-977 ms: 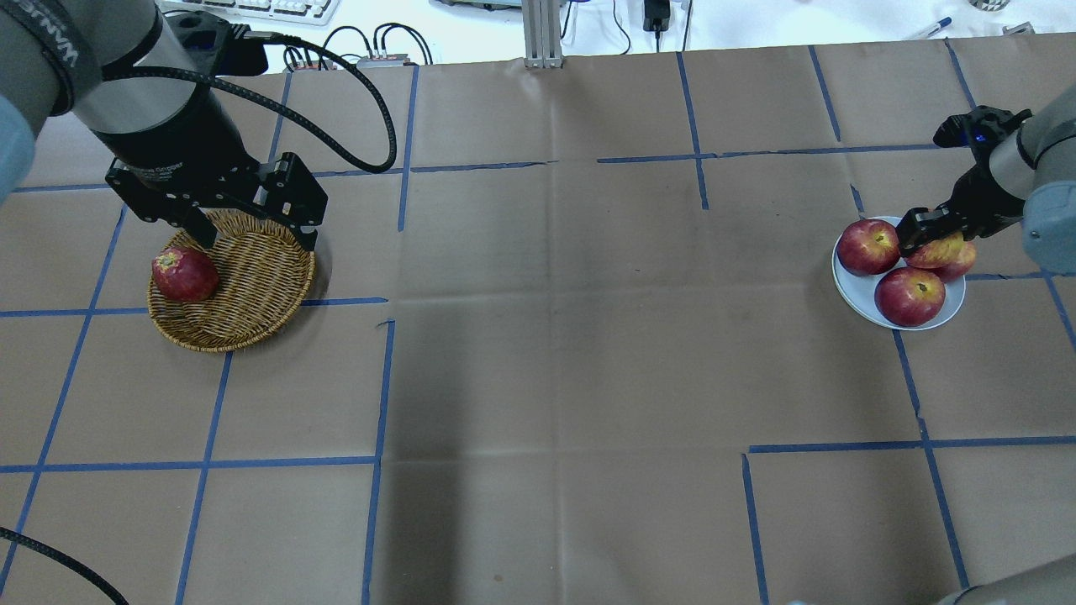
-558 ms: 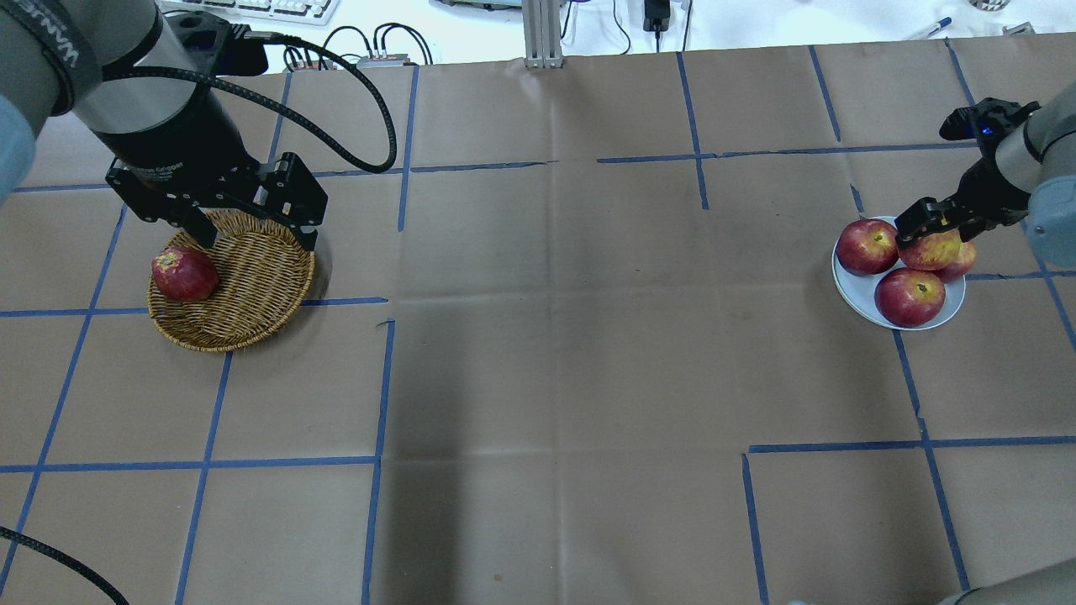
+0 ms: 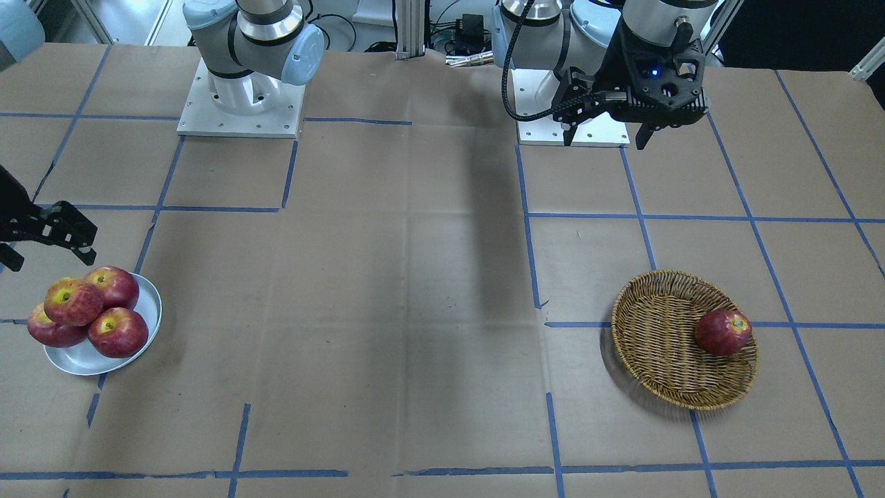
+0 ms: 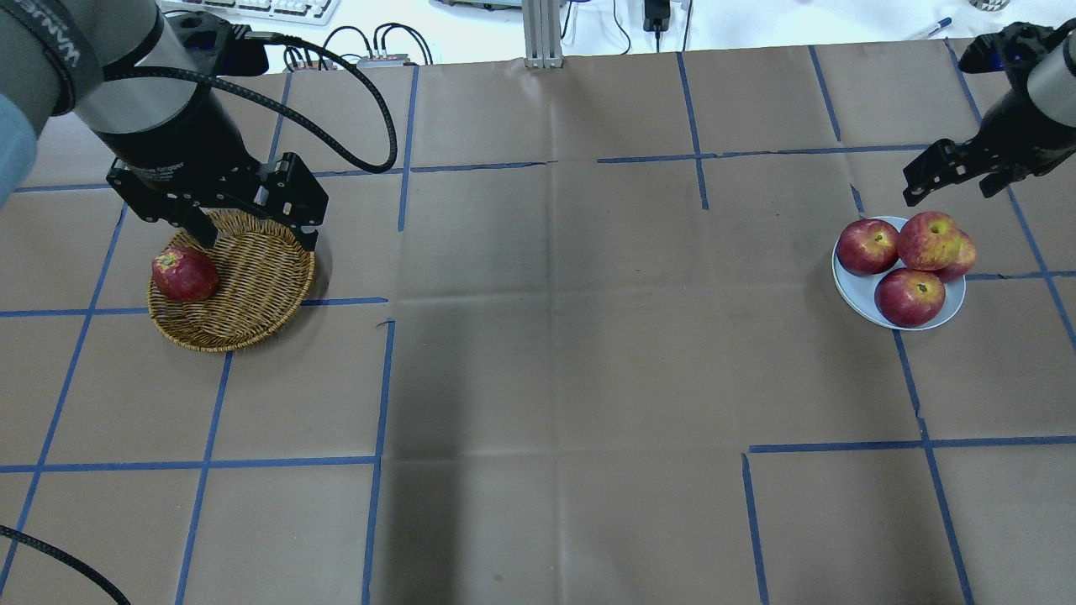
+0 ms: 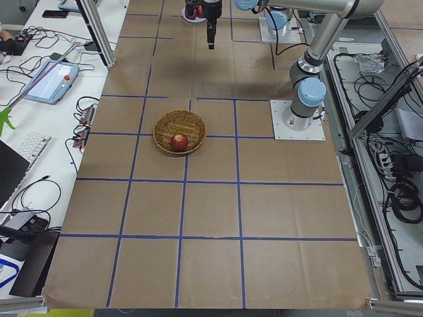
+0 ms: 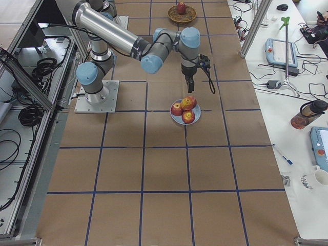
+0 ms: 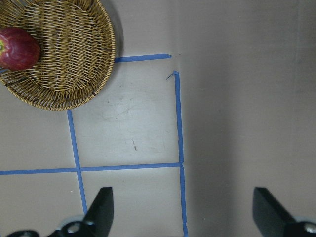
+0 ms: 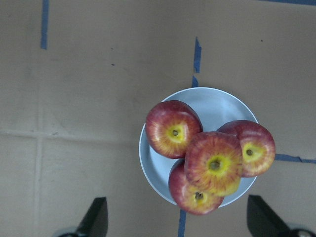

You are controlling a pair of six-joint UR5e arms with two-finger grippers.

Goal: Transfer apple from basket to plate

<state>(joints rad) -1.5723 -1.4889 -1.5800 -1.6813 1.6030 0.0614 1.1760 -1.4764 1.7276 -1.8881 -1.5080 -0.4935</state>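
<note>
The apple (image 4: 929, 239), pinkish-red with a yellow stem patch, lies on top of three darker apples on the pale plate (image 4: 851, 286). It also shows in the front view (image 3: 73, 301) and the right wrist view (image 8: 215, 163). My right gripper (image 4: 954, 181) is open and empty, raised above the plate's far side, clear of the fruit. The wicker basket (image 4: 252, 290) at the left holds one dark red apple (image 4: 185, 275). My left gripper (image 4: 252, 231) is open and empty, high over the table, to the side of the basket.
Brown paper with blue tape lines covers the table. The plate (image 3: 83, 360) is near the table's right end, and the basket (image 3: 657, 346) is on the left side. Cables and a metal post (image 4: 542, 34) are at the far edge.
My right gripper has come off the apple, risen and moved toward the far side. The apple stays on top of the pile. The left arm has not moved.
</note>
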